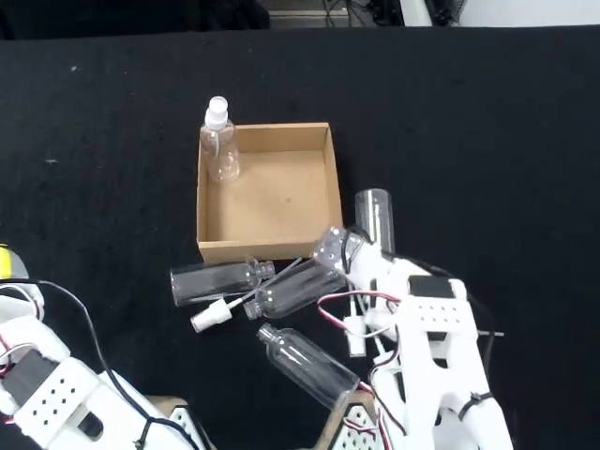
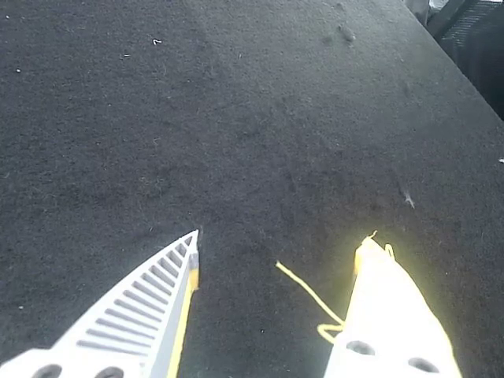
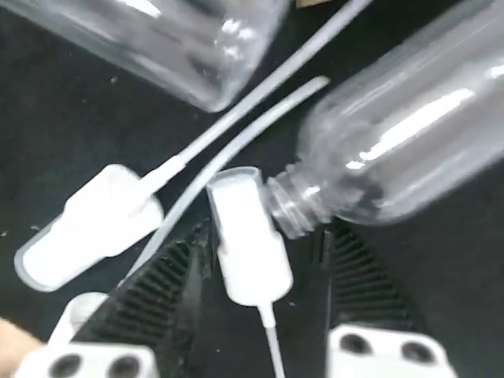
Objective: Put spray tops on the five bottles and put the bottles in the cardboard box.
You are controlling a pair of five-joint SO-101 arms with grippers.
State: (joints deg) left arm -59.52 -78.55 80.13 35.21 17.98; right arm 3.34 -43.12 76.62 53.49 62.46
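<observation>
1. One matte black cloth surface (image 1: 112, 141) carries everything.
2. The cardboard box (image 1: 267, 249) is square, shallow and open-topped.
3. The right tool (image 3: 264, 236), near the box's front right corner, stands part open, its ribbed black pads (image 3: 165, 276) either side of a white spray top (image 3: 248, 248) that lies at a bottle's threaded neck. The left tool (image 2: 276, 260), well apart from the box, stands part open over bare cloth.
4. There are five clear cylindrical plastic bottles.
   - A capped bottle (image 1: 220, 141) stands in the box's far left corner.
   - A bottle (image 1: 373, 217) lies on its side beside the right wall, partly hidden by the right arm (image 1: 431, 356).
   - Before the front wall lie a left bottle (image 1: 214, 281), a middle bottle (image 1: 300, 289) and a nearer bottle (image 1: 307, 364).
5. A loose spray top (image 1: 214, 317) with a thin tube lies among them.
</observation>
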